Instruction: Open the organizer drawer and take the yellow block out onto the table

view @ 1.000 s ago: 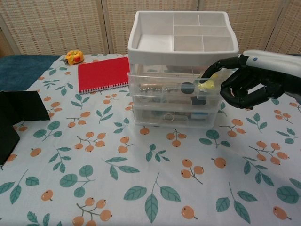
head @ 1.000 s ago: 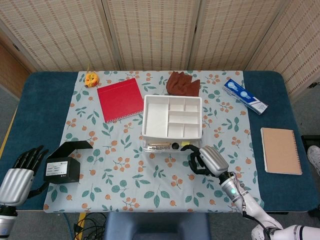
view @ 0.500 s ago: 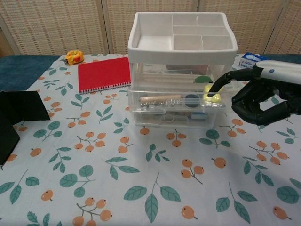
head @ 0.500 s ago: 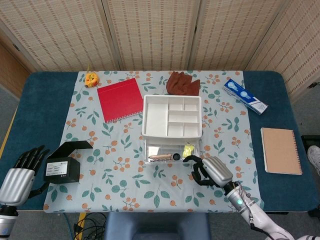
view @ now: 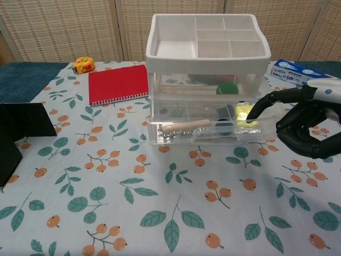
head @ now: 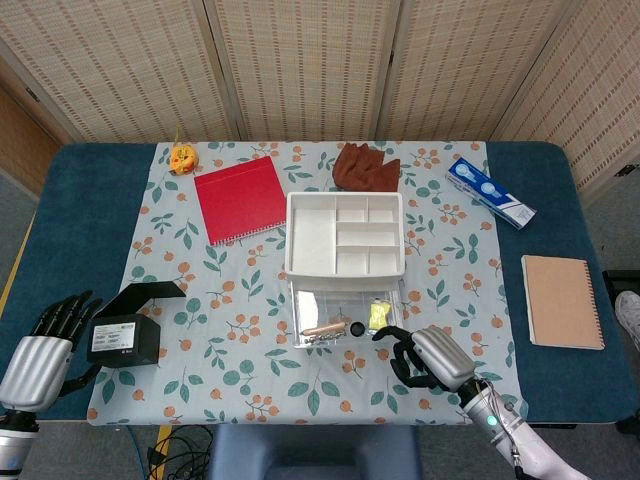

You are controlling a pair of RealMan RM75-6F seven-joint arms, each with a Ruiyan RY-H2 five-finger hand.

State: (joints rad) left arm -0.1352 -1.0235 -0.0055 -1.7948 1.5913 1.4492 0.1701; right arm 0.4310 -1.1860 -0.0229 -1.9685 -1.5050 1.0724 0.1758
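Note:
The white-topped organizer (head: 344, 233) (view: 206, 42) stands mid-table with one clear drawer (head: 318, 306) (view: 198, 137) pulled out toward me. The yellow block (head: 378, 315) (view: 243, 112) lies in the drawer's right end. A wooden-handled tool (head: 322, 329) (view: 184, 127) and a black round piece (head: 356, 327) lie beside it. My right hand (head: 426, 357) (view: 301, 127) sits just right of the drawer's front, one fingertip hooked over the front edge by the block and the other fingers curled in. My left hand (head: 42, 344) hovers at the table's near left corner with fingers spread, holding nothing.
A black box (head: 125, 340) (view: 16, 128) sits near my left hand. Behind the organizer lies a brown glove, and to its left a red notebook (head: 240, 198) (view: 118, 83) and a yellow tape measure. A blue-white box (head: 490, 192) (view: 298, 70) and a tan notebook (head: 562, 301) are on the right.
My right hand has drawn back toward me and the drawer has slid out with it, uncovering the yellow block and the tool. The left hand has stayed put.

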